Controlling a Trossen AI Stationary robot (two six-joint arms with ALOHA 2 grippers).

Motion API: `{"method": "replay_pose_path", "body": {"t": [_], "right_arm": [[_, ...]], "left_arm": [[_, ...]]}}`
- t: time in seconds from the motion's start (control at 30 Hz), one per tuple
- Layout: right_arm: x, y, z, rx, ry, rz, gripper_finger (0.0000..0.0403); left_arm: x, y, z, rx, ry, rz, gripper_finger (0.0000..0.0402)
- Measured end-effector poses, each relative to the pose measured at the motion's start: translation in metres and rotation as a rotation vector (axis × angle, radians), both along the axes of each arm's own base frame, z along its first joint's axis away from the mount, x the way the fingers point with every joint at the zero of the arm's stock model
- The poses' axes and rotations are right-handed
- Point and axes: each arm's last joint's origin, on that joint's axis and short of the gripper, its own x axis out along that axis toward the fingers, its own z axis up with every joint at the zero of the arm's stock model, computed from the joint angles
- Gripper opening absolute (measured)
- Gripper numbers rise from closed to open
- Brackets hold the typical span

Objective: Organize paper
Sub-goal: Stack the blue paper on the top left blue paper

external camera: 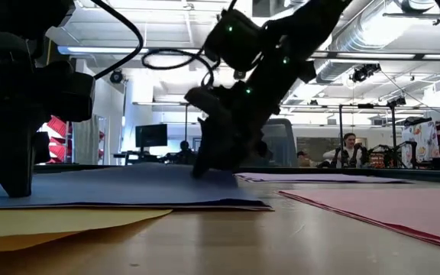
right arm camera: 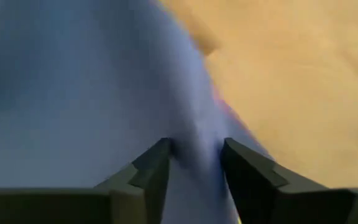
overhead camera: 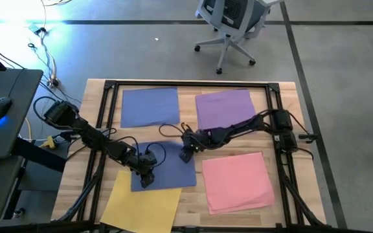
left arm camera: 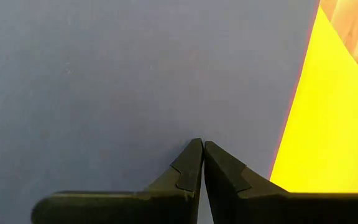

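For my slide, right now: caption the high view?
The left gripper presses down on, and the right gripper closes on, the central blue sheet among sorted coloured paper.
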Motion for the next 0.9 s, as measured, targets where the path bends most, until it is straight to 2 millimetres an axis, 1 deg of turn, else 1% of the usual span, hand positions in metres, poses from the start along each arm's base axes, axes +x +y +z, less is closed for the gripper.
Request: {"method": "replay_pose_path", "body": {"t": [0.1,0.17,0.4,0.5,0.63,0.7,0.8,0.9], "right_arm": [[0.003,0.008,0.004,-0.017,-0.026,0.040,0.0089],[0.006,0.014,0.009,-0.042,-0.045,0.066,0.0083],[0.021,0.028,0.035,-0.200,-0.114,0.129,0.0091],[0.022,0.033,0.041,-0.275,-0.107,0.166,0.0094],[0.021,0.044,0.045,-0.447,-0.084,0.180,0.0094],[0.019,0.049,0.045,-0.502,-0.070,0.182,0.0094],[0.017,0.055,0.044,-0.519,-0.059,0.186,0.0094],[0.013,0.056,0.041,-0.522,-0.034,0.159,0.0094]], "left_arm": [[0.000,0.000,0.000,0.000,0.000,0.000,0.0000],[0.000,0.000,0.000,0.000,0.000,0.000,0.0000],[0.000,0.000,0.000,0.000,0.000,0.000,0.0000],[0.000,0.000,0.000,0.000,-0.001,0.000,0.0000],[0.000,0.000,0.000,-0.002,-0.003,0.000,0.0000],[0.000,0.000,0.000,-0.002,-0.003,0.000,0.0000],[0.000,0.000,0.000,-0.002,-0.003,0.000,0.0000],[0.000,0.000,0.000,-0.002,-0.003,0.000,0.0000]]}}
